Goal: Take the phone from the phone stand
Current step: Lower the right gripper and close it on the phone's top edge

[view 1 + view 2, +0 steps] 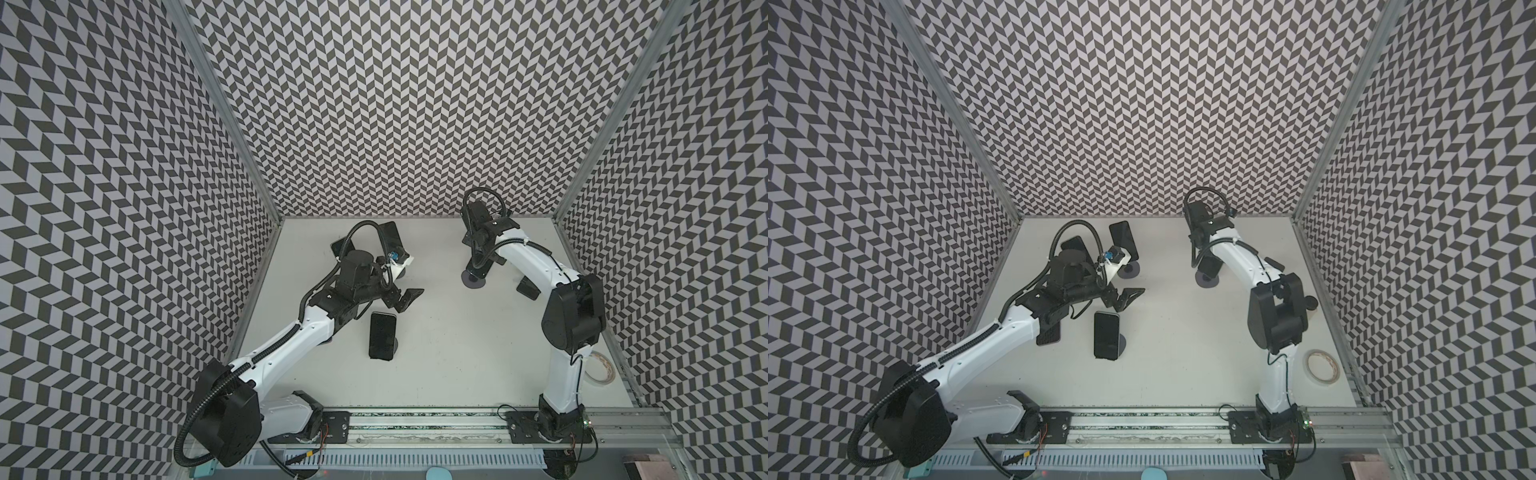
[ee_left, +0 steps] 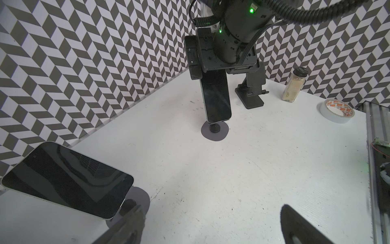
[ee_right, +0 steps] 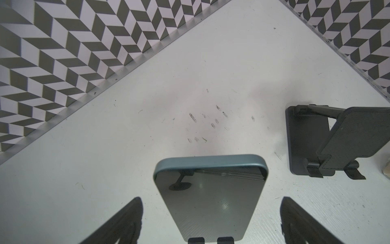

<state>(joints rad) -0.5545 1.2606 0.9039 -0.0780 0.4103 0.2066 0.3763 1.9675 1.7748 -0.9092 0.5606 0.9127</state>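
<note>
Overhead stereo pair; close, low wrist views

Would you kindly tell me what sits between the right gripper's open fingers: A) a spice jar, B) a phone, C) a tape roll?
B: in the right wrist view the blue-edged phone stands between the fingers of the open right gripper.

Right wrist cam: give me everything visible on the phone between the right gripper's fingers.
The phone is a slim slab with rounded corners, a blue-grey metallic-looking frame and a dark, glossy, unlit face that mirrors its surroundings. It leans back steeply on a stand with a round grey base, lower edge seated in two black hooks. The open right gripper sits around its upper part, a finger on each side, gaps showing, so no contact is visible.
</note>
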